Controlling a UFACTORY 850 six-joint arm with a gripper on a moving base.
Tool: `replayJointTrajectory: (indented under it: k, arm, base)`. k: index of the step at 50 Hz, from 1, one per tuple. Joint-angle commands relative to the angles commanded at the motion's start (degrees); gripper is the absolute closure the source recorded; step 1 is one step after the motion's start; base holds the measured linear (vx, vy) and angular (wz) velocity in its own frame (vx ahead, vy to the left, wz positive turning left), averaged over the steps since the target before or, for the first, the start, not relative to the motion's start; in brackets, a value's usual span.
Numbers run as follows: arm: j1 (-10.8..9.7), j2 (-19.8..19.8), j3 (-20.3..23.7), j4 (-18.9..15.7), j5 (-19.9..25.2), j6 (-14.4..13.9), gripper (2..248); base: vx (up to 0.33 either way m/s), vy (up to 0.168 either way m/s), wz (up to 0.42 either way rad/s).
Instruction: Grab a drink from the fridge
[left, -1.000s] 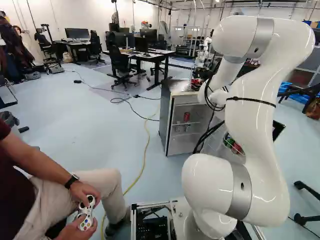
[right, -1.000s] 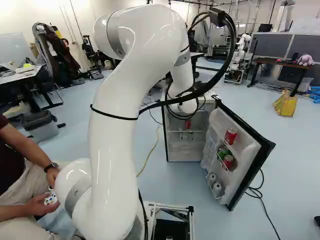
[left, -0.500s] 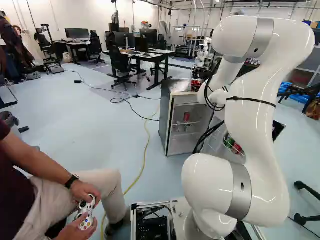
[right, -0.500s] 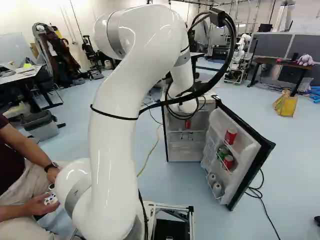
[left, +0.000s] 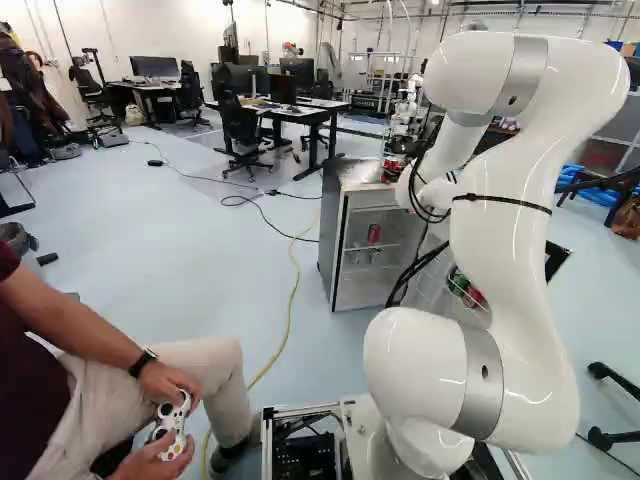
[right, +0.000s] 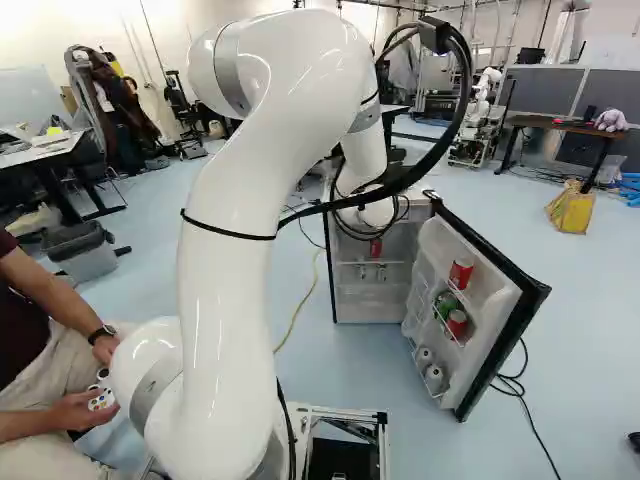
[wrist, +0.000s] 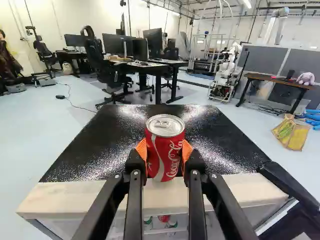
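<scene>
In the left base view my gripper (left: 406, 164), mostly hidden by the arm's wrist, is at the open fridge's (left: 342, 240) top. The wrist view shows the gripper (wrist: 165, 156) shut on a red drink can (wrist: 165, 145), an orange pad on either side. The can is upright, seen against the black fridge top (wrist: 120, 130) and its pale front edge; whether it touches the top I cannot tell. Another red can (left: 373, 233) stands on an inner shelf. The open door (right: 465, 300) holds red cans (right: 461, 272), a green item and pale cans (right: 434, 378).
A seated person's hands hold a controller (left: 172, 425) left of the arm's base. Beyond the fridge are desks (wrist: 155, 67) and chairs. Another robot (wrist: 227, 72) stands farther back, with a yellow bag (wrist: 291, 131) to its right. Cables (right: 525, 400) lie beside the fridge door.
</scene>
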Motion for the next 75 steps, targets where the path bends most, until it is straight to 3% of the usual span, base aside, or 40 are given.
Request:
replayJointTrajectory:
  k: [40,41,45,46,51,52,56,57,61,62,66,67,75]
  arm:
    - [0.00,0.00,0.00,0.00,0.00,0.06,163]
    - [0.00,0.00,0.00,0.00,0.00,0.06,152]
    - [0.00,0.00,0.00,0.00,0.00,0.06,152]
    - [0.00,0.00,0.00,0.00,0.00,0.06,121]
    - [0.00,0.00,0.00,0.00,0.00,0.06,121]
    - [0.00,0.00,0.00,0.00,0.00,0.06,87]
    - [0.00,0.00,0.00,0.00,0.00,0.06,87]
    - [0.00,0.00,0.00,0.00,0.00,0.06,51]
    - [0.00,0.00,0.00,0.00,0.00,0.06,51]
    - [0.00,0.00,0.00,0.00,0.00,0.06,15]
    - [-0.03,0.15,0.20,0.00,0.00,0.06,15]
    - [-0.04,0.24,0.33,0.00,0.00,0.06,3]
    - [-0.19,1.71,2.32,0.00,0.00,0.06,3]
  base:
    - [0.000,0.000,0.000]
    - [0.000,0.000,0.000]
    - [0.000,0.000,0.000]
    - [0.000,0.000,0.000]
    - [0.000,0.000,0.000]
    - [0.000,0.000,0.000]
    - [0.000,0.000,0.000]
    - [0.000,0.000,0.000]
    - [0.000,0.000,0.000]
    - [0.000,0.000,0.000]
    - [0.000,0.000,0.000]
    - [0.000,0.000,0.000]
    - [0.000,0.000,0.000]
